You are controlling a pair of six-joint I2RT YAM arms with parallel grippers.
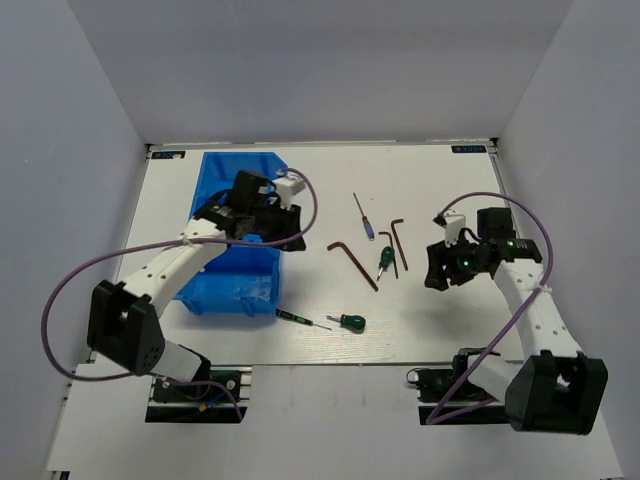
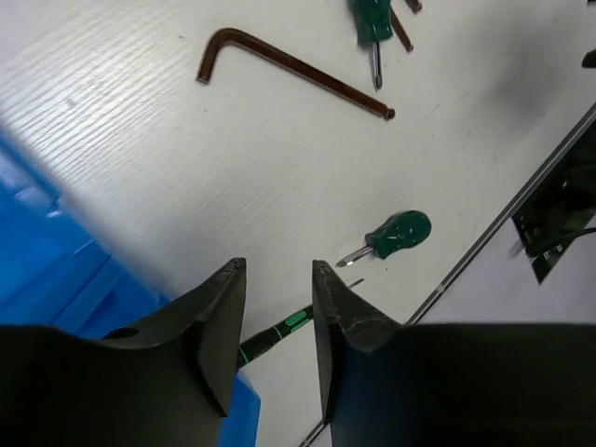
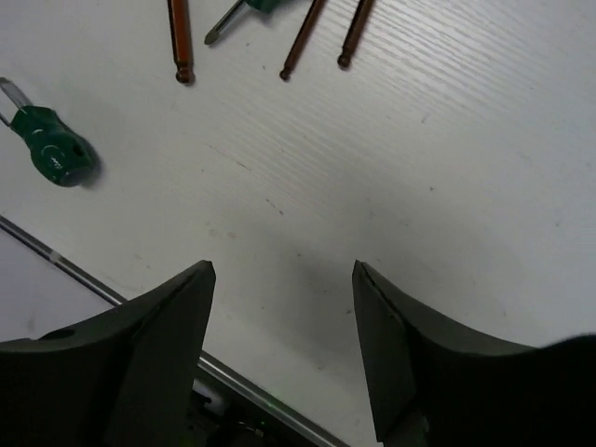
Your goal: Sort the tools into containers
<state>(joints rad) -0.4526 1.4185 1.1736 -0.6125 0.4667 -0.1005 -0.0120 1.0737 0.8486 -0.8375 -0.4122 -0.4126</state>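
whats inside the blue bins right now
The bright blue plastic bins show no tool in the parts visible from above; the left arm covers the middle, so anything there is hidden.

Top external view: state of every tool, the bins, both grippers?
blue bins: upright, left arm over them, no tool visible inside.
left gripper: jaws apart, empty.
right gripper: jaws apart, empty.
long hex key: flat on table.
two shorter hex keys: flat on table, side by side.
far green screwdriver: lying on table by those keys.
near green screwdriver: lying on table.
blue-handled screwdriver: lying on table.
slim dark screwdriver: lying on table beside bins.
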